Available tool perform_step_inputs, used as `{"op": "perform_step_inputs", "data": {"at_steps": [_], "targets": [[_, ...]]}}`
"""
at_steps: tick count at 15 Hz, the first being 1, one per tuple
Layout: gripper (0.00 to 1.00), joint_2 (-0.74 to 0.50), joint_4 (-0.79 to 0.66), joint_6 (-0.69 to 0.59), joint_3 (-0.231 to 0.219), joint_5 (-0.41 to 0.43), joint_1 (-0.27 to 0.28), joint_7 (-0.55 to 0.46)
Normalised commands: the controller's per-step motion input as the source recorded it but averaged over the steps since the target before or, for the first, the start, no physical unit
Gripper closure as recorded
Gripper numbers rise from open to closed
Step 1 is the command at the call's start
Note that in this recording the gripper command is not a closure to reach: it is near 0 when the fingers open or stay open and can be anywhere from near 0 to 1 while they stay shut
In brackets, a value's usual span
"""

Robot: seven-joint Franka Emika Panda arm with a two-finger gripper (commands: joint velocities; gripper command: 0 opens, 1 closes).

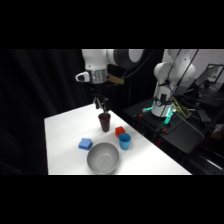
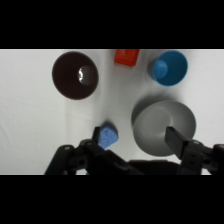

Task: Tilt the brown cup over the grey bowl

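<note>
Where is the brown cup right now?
In the side view the brown cup stands upright on the table, off to one side of the end effector, behind the grey bowl and beside the red block.

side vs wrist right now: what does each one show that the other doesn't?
Side only: the arm, its base, and the gripper hanging above the table.
Wrist only: a top-down look into the cup's dark interior and the fingers spread apart.
Both: brown cup, grey bowl, blue cup, red block, blue block, white table.
</note>
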Motion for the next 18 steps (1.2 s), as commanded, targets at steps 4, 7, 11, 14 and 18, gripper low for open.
{"op": "perform_step_inputs", "data": {"at_steps": [4, 7, 11, 14, 18], "targets": [[0.00, -0.14, -0.14, 0.07, 0.047, 0.088, -0.062, -0.12], [0.00, -0.33, -0.37, 0.19, -0.015, 0.202, -0.131, -0.28], [0.00, -0.34, -0.47, 0.39, -0.062, 0.210, -0.134, -0.27], [0.00, -0.16, -0.41, 0.57, -0.048, 0.231, -0.083, -0.23], [0.00, 0.08, -0.23, 0.49, -0.008, 0.262, -0.041, -0.15]]}}
